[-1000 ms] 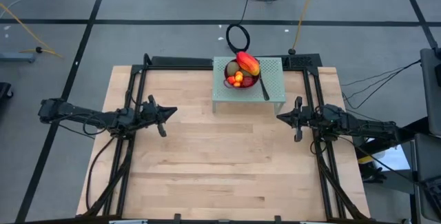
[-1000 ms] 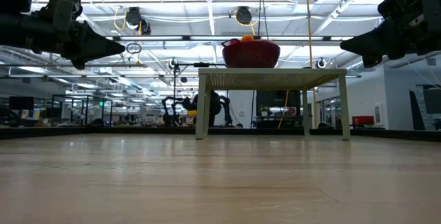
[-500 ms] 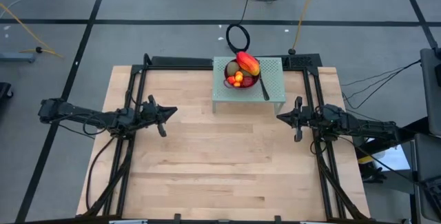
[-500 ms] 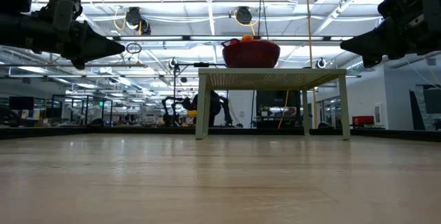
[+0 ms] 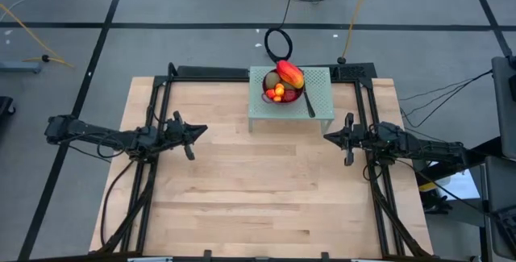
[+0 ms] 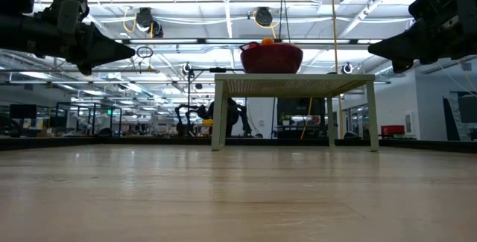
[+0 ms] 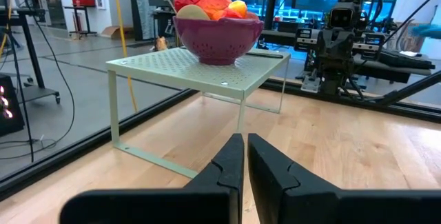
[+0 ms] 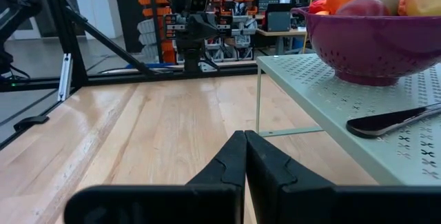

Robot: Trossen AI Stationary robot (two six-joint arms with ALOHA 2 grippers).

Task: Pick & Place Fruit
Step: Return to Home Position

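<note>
The fruit [image 5: 283, 83] is piled in a purple perforated bowl [image 7: 217, 39] that stands on a small pale green perforated stand [image 5: 290, 99] at the table's far middle: a red-yellow mango [image 5: 290, 74] on top, a kiwi [image 5: 272, 79], small orange pieces [image 5: 279, 91] and dark red ones. My left gripper [image 5: 201, 130] hovers shut over the table's left side, pointing level toward the right. My right gripper [image 5: 329, 136] hovers shut over the right side, pointing left. Neither is near the fruit.
A long dark-handled knife [image 5: 309, 102] lies on the stand beside the bowl, also shown as the knife [image 8: 393, 120] in the right wrist view. A black frame [image 5: 210, 73] runs along the table's far and side edges. Bare wooden tabletop [image 5: 258, 189] lies between and in front of the arms.
</note>
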